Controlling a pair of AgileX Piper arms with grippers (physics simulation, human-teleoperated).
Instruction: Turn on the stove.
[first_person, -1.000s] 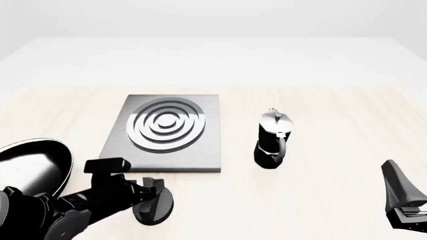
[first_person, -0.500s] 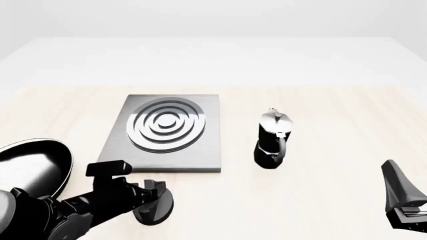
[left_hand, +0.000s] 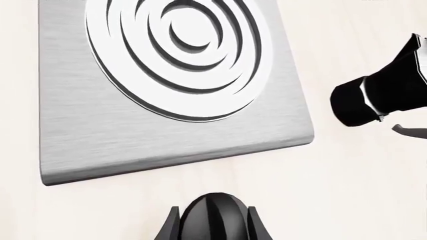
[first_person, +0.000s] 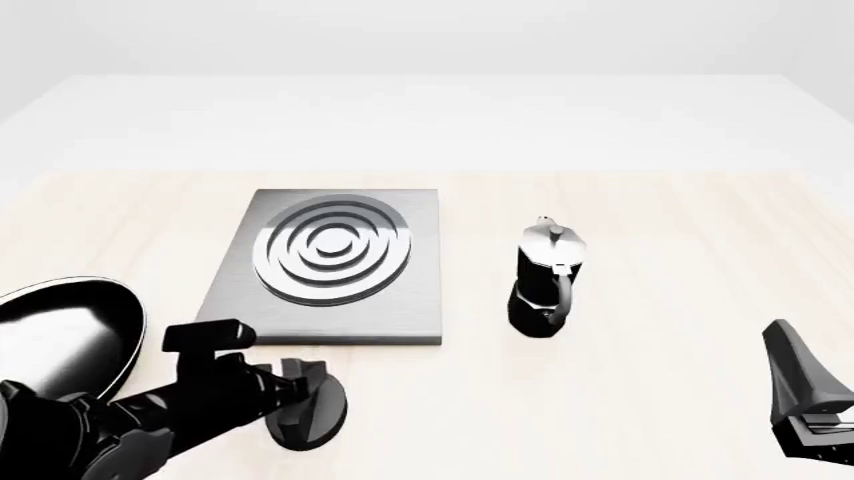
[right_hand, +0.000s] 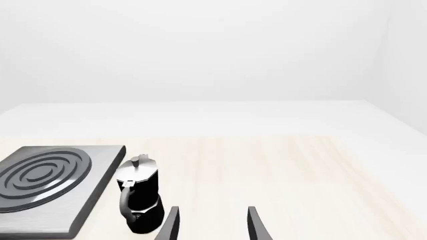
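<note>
Nearest the front camera, the left arm (first_person: 147, 415) comes in from the lower left, its rear cut off by the frame edge, and its bulk hides much of what it reaches. The left gripper (first_person: 304, 385) sits at the knob (first_person: 310, 418), a black round thing on the table (first_person: 641, 400) just in front of the stove's near edge; from the front, fingers and knob merge into one dark mass. The left wrist view settles it: the two fingers (left_hand: 170, 227) stand on either side of the knob's dome, spread wide, so the gripper is open around the knob, though the knob's base is cut off there. At the far lower right, only part of the right gripper (first_person: 805, 400) shows, cropped by the frame corner; its wrist view shows its fingers (right_hand: 255, 225) spread apart with nothing between them, hanging over bare wood. To the left, the pan (first_person: 67, 335) is half out of frame and partly covered by the arm. Farther on lies the stove (first_person: 330, 270), a grey slab with silver rings, whole only in the front view. Right of it stands the pot (first_person: 543, 280), well apart from the knob; the left wrist view catches only part of it.
</note>
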